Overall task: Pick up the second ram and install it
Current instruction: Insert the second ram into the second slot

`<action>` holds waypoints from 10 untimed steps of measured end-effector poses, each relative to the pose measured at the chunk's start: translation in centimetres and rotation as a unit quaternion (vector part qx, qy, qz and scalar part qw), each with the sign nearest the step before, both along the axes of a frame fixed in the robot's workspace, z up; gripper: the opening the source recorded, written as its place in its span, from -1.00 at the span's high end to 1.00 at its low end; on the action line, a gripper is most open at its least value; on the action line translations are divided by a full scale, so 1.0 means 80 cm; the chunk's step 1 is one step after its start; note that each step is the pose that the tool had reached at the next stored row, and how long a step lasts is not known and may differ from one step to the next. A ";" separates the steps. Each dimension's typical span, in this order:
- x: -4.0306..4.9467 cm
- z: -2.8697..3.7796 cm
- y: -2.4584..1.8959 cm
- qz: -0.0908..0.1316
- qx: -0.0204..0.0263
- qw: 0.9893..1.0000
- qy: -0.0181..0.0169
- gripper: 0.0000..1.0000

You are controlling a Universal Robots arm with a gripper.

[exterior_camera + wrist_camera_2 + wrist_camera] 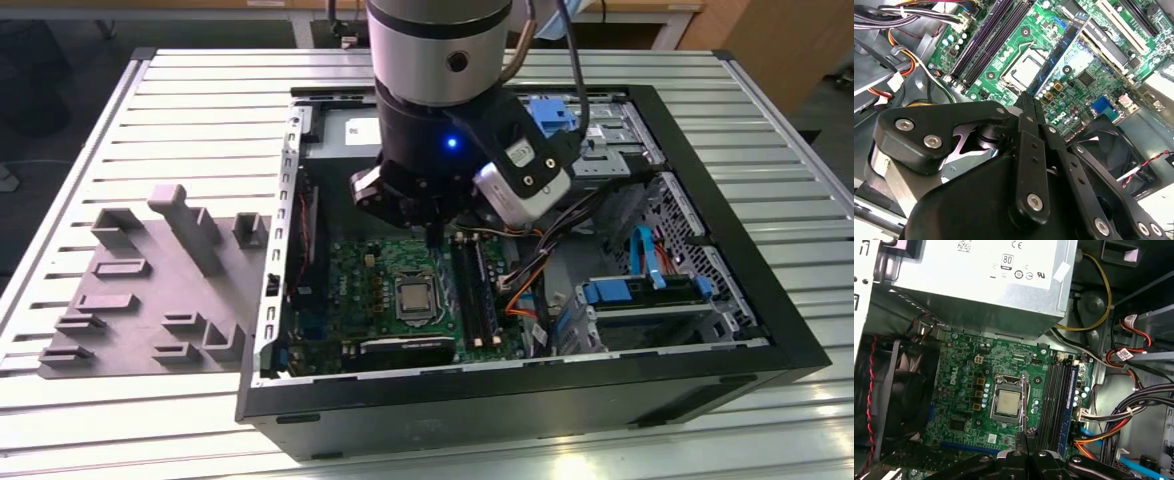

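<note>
The gripper (434, 232) hangs inside the open computer case (534, 395), near the middle of the exterior view, its fingers drawn narrow and clamped on the memory stick (1024, 405). In the first wrist view the memory stick (1061, 52) shows edge-on, a thin strip running out from the fingertips. It is held above the green motherboard (964, 390), over the side of the processor socket (1006, 404) that faces the slots. The long black memory slots (1056, 395) lie just beside it, not touching it. On the exterior view's left, a grey holder tray (147, 290) sits on the slatted metal table (200, 100), just beside the case. A fan (904, 390) and a silver power supply (979, 275) border the board
</note>
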State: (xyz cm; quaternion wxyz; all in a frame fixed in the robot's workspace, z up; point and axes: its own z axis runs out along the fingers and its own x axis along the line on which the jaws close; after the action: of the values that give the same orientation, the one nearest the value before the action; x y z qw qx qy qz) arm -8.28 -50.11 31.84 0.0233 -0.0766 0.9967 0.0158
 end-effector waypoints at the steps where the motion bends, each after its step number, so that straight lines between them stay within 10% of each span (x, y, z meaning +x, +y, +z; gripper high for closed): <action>1: 0.000 -0.0008 0.0000 -0.002 0.000 1.000 0.000 0.77; 10: 0.003 -0.0057 0.0000 -0.029 0.000 1.000 0.000 0.77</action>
State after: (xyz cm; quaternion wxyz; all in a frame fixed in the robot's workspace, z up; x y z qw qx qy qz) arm -8.05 -50.11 31.39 0.0237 -0.0480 0.9984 0.0153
